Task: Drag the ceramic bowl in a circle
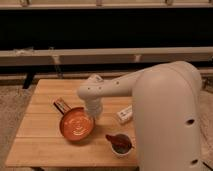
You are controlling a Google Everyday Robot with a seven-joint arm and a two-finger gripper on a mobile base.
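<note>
The ceramic bowl [76, 123] is a wide, shallow, glossy orange-red dish with faint rings inside. It sits on the wooden table [45, 145], left of centre. My gripper [93, 116] hangs from the white arm's wrist [92, 95] and reaches down onto the bowl's right rim. The arm's bulk hides the table's right part.
A small pale cup [120, 144] with dark reddish contents stands near the front edge, right of the bowl. A brown bar [61, 105] lies just behind the bowl's left side. A white packet [125, 114] lies right of the gripper. Carpet lies left of the table.
</note>
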